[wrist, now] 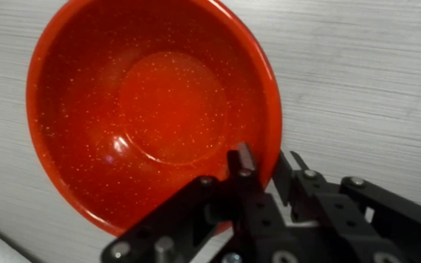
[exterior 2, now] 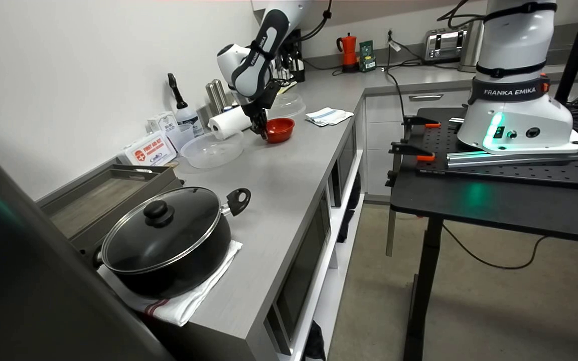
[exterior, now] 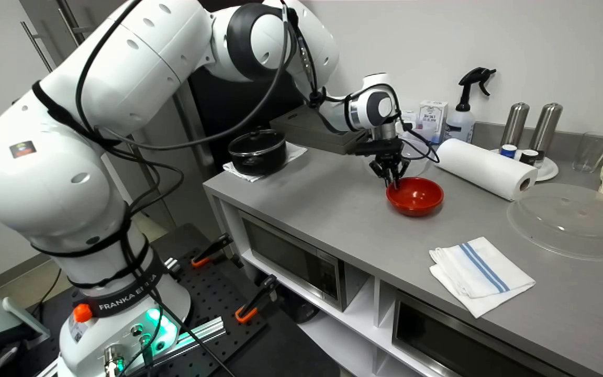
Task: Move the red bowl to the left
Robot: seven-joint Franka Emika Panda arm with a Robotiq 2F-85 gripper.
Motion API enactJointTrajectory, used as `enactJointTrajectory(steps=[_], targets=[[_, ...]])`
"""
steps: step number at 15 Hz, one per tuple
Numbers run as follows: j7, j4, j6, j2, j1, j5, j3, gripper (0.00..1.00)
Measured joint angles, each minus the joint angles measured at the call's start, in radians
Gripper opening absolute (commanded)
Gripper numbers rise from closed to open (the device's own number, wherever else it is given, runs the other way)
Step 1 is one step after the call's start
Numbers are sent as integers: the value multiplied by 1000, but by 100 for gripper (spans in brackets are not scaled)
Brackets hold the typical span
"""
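Note:
The red bowl (exterior: 415,197) is small, round and glossy. It stands upright on the grey counter in both exterior views, and it also shows there (exterior 2: 280,131). In the wrist view the bowl (wrist: 174,106) fills the upper left and middle. My gripper (wrist: 266,156) straddles the bowl's rim at the lower right of the wrist view. One finger is inside the bowl and the other is just outside the wall. The fingers are apart, with a gap between the inner finger and the rim. In an exterior view the gripper (exterior: 392,181) points down at the bowl's edge.
A clear bowl (exterior 2: 212,151) stands close beside the gripper. A paper towel roll (exterior: 484,166) lies behind the red bowl. A folded white towel (exterior: 482,272) and a clear lid (exterior: 571,222) lie on the counter. A black pot (exterior: 257,152) and a grey tray (exterior: 317,128) stand farther along.

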Motion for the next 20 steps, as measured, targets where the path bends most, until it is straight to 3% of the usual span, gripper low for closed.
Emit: enactJointTrajectory(steps=[5, 8, 10, 20], targets=[[-4, 1, -4, 0, 24, -2, 1, 22], [-5, -5, -2, 0, 52, -8, 2, 6], [-6, -13, 1, -2, 73, -19, 2, 0], [-7, -189, 97, -89, 182, -116, 2, 3]])
